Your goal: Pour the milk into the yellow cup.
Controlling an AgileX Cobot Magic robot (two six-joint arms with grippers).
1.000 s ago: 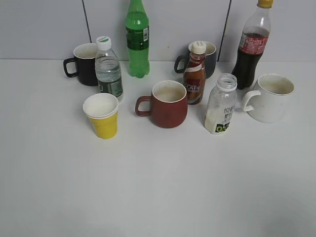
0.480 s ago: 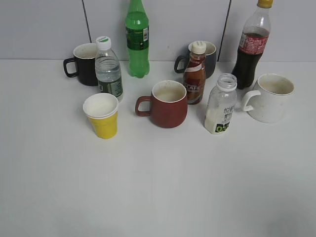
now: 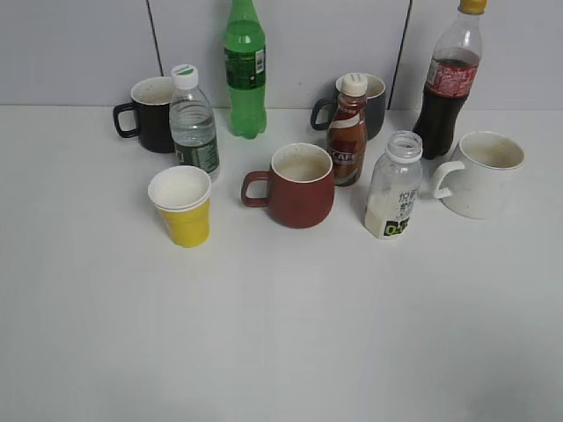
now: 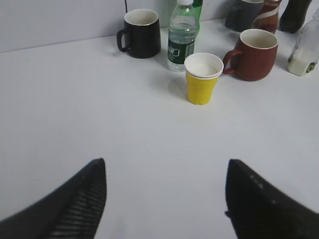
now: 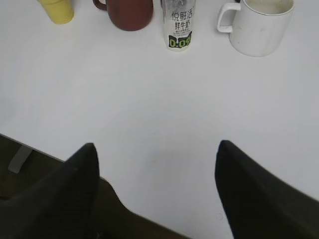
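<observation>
Both pincers wide apart and holding nothing: left gripper (image 4: 164, 199) high over bare white table (image 4: 75, 99), right gripper (image 5: 157, 194) over the near table edge. Not visible in the exterior view, so probably drawn back at a start pose, with the task not begun.

Straight ahead of the right gripper, well apart: small clear capless bottle of milk (image 5: 179, 25) with white, black and green label, upright, white liquid only in the lower part (image 3: 393, 189). Ahead and to the right of it, white handled mug (image 5: 259, 25); ahead and to the left, red-brown handled mug (image 5: 124, 12).

Ahead of the left gripper, slightly to the right, well apart: small yellow paper cup (image 4: 203, 78) with white rim and inside, upright, seemingly empty. Just behind it, clear water bottle with white cap (image 4: 182, 35); further left, black mug (image 4: 140, 32).

Likely reason for this layout: milk on the right arm's side, cup on the left, red-brown mug between as a distractor. Bottle open already, so must be kept upright while carried across.
</observation>
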